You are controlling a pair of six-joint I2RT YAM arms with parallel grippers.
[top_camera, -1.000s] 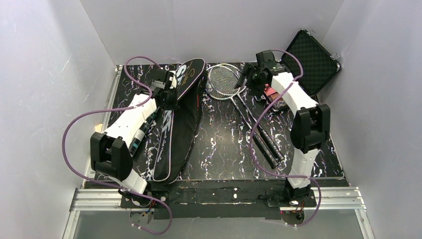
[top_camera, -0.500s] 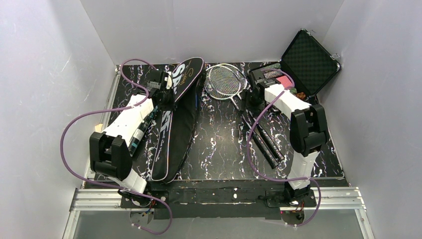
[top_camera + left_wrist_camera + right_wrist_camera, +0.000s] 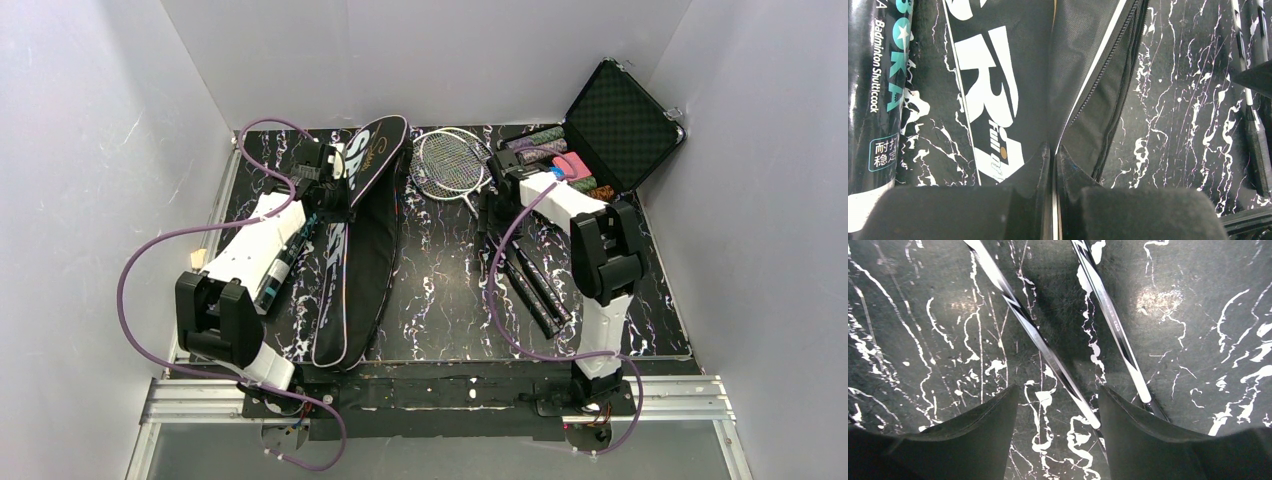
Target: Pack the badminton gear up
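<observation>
The long black "SPORT" bag (image 3: 360, 250) lies left of centre, its zip open. My left gripper (image 3: 335, 200) is shut on the white-piped edge of the bag's flap (image 3: 1083, 75), holding it up; in its wrist view the gripper (image 3: 1053, 150) pinches the piping. The black teal-printed tube (image 3: 878, 90) lies left of the bag, partly under the left arm (image 3: 280, 262). Two rackets (image 3: 450, 165) lie crossed at centre back. My right gripper (image 3: 490, 205) is open, low over their thin shafts (image 3: 1033, 335), one shaft passing between the fingers (image 3: 1058, 390). No shuttlecocks show.
The open black case of poker chips (image 3: 625, 120) stands at the back right corner. The racket handles (image 3: 535, 290) reach toward the near right. White walls close in on three sides. A purple cable loops off each arm.
My right arm has swung from the poker chip case leftward and down, over the racket shafts. The left gripper has stayed on the bag flap, shifting only slightly.
</observation>
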